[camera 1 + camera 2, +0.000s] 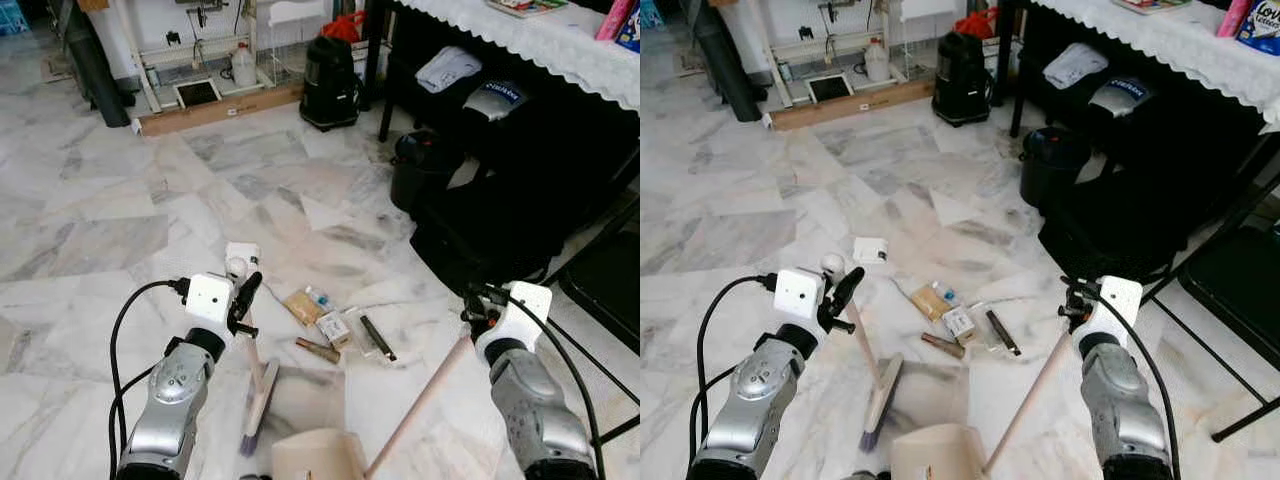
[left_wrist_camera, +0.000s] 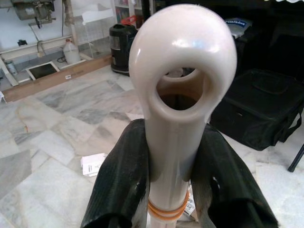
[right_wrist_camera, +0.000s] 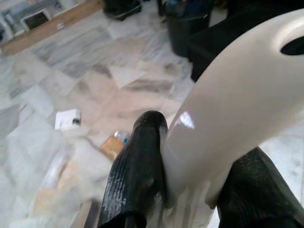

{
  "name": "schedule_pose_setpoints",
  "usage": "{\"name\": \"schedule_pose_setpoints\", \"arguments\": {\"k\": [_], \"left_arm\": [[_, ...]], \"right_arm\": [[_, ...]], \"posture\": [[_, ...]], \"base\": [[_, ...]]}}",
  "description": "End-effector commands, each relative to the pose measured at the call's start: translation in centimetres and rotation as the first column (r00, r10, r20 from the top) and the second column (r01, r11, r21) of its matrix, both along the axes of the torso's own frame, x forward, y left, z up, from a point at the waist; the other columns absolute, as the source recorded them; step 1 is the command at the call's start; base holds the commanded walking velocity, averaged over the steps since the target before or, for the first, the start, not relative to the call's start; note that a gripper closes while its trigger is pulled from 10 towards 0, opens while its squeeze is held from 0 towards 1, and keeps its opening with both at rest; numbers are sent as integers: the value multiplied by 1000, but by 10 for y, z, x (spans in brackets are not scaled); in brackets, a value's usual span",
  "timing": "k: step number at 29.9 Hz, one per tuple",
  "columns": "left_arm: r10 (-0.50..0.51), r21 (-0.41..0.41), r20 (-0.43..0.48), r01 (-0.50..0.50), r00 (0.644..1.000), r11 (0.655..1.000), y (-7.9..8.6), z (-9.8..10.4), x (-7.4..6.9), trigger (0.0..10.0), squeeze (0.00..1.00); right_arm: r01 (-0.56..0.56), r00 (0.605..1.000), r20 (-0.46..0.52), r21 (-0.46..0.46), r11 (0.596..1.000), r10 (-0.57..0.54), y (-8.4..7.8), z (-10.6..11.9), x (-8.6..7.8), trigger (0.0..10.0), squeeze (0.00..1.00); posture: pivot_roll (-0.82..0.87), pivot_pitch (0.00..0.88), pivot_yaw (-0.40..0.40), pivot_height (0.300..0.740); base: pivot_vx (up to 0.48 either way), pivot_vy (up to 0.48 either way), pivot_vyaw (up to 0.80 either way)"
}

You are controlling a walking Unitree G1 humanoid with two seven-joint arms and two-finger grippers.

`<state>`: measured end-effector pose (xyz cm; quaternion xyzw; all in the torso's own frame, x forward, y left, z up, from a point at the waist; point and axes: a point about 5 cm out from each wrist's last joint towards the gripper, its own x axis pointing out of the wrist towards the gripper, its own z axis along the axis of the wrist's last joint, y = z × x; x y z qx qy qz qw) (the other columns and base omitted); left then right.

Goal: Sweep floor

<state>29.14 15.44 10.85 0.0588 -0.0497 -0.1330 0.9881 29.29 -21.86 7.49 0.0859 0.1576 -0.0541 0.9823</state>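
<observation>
In the eye views, a broom (image 1: 258,395) is held by the left gripper (image 1: 243,297), a dustpan (image 1: 932,452) handle by the right gripper (image 1: 1076,298); litter (image 1: 335,328) lies just beyond the bristles. A hasty stroke could scatter it past the pan. The wrist views alone show fingers (image 2: 118,185) clamped on each handle.

The marble floor (image 1: 120,200) is grey-veined white tile. A small heap of litter lies on it: a tan packet (image 1: 303,306), a little white box (image 1: 333,328), a brown stick (image 1: 317,350), a dark pen (image 1: 377,338) and a white card (image 1: 243,254) a bit apart. Farther off stand a black vacuum (image 1: 329,82), a black bin (image 1: 420,168) and a black bag (image 1: 490,235).
</observation>
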Motion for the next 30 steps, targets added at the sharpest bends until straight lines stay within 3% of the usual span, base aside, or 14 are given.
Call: {"name": "schedule_pose_setpoints", "arguments": {"k": [1, 8, 14, 27, 29, 30], "left_arm": [[-12, -16, 25, 12, 1000, 1000, -2, 7, 3, 10000, 0], [-23, -15, 15, 23, 1000, 1000, -3, 6, 4, 10000, 0], [-29, -16, 12, 29, 1000, 999, -4, 6, 4, 10000, 0], [-37, -16, 10, 37, 999, 999, -6, 6, 5, 10000, 0], [-38, -15, 11, 38, 999, 999, -6, 6, 5, 10000, 0], [-36, -15, 12, 36, 999, 999, -6, 6, 6, 10000, 0]], "right_arm": [[-58, 997, -50, -12, 998, 57, 1, 2, -3, 10000, 0], [-212, 966, -152, 7, 977, 211, 12, 4, -9, 10000, 0], [-267, 943, -199, 30, 963, 267, 18, 3, -13, 10000, 0], [-302, 914, -269, 48, 952, 304, 21, 2, -18, 10000, 0], [-297, 918, -268, 18, 955, 291, 20, 4, -18, 10000, 0], [-237, 952, -209, -31, 971, 225, 14, 10, -12, 10000, 0]], "posture": [[-26, 103, -22, 740], [-27, 102, -22, 740], [-28, 101, -22, 740], [-31, 97, -22, 740], [-31, 94, -22, 740], [-31, 96, -20, 740]], "base": [[0, 0, 0], [0, 0, 0], [0, 0, 0], [0, 0, 0], [0, 0, 0], [0, 0, 0]]}}
